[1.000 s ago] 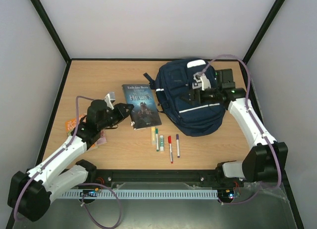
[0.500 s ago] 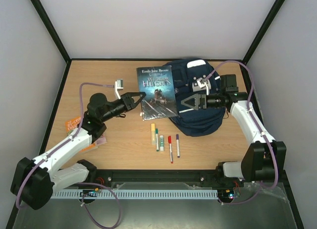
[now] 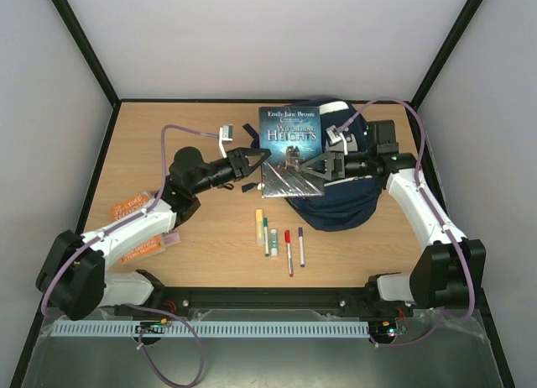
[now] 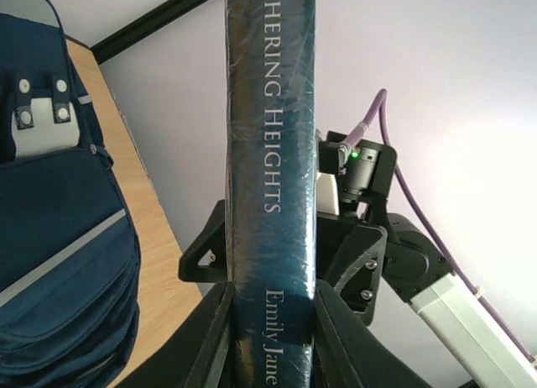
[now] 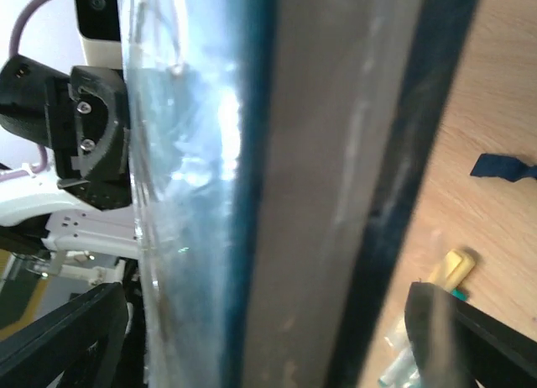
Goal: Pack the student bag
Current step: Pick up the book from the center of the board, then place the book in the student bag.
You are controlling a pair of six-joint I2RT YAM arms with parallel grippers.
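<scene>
The wooden surface (image 3: 168, 136) carries everything. The navy bag (image 3: 336, 207) lies flat at its far right, its near end showing below the raised book; in the left wrist view its white stripes and grey patch are plain. The book (image 3: 289, 149), a dark blue paperback with its cover facing up, hangs in the air over the bag's left half, between the two arms.

The left tool (image 3: 256, 159) pinches the book at its spine, a finger pressed on each side. The right tool (image 3: 315, 168) meets the opposite edge with its jaws spread, one finger to either side of the pages. Whether they touch the book I cannot tell.

Two orange packets (image 3: 134, 207) lie at the left of the surface, beside the left arm. A short row of pens (image 3: 277, 237) lies in the middle, near the bag's front edge but apart from it.
</scene>
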